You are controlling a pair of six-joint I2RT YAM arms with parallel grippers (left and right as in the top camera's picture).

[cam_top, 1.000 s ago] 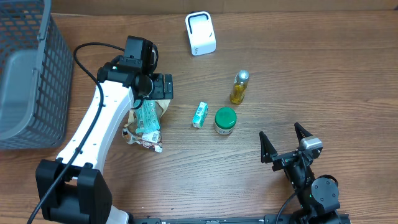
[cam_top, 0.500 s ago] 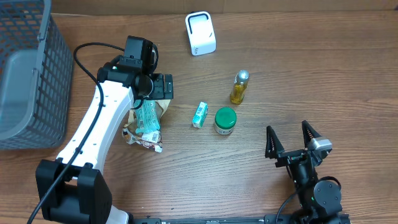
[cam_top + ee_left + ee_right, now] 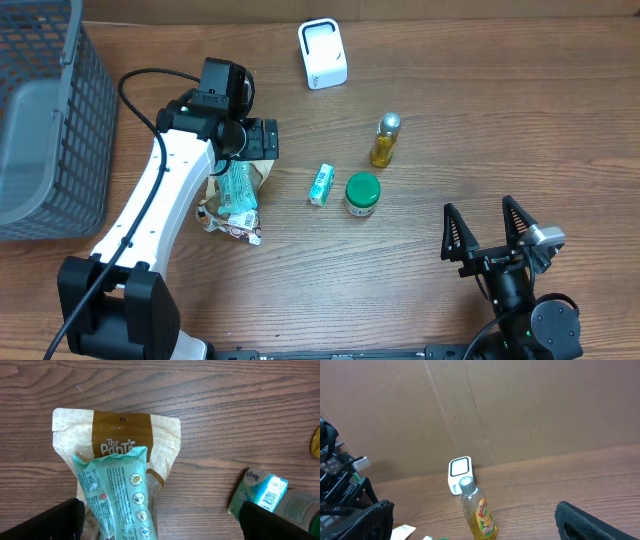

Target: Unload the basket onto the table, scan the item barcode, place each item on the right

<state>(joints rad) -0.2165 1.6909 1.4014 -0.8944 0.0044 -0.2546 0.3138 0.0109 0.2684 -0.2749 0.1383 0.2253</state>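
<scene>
Overhead, the left arm [image 3: 158, 195] covers much of the two pouches [image 3: 240, 185], and the plastic basket [image 3: 90, 110] runs off the picture's edge. From the left wrist, the teal pouch [image 3: 120, 500] is cut by the bottom edge and the yellow bottle [image 3: 316, 442] is a sliver. The barcode [image 3: 274, 494] on the small pack [image 3: 250, 491] is too small to read.
</scene>
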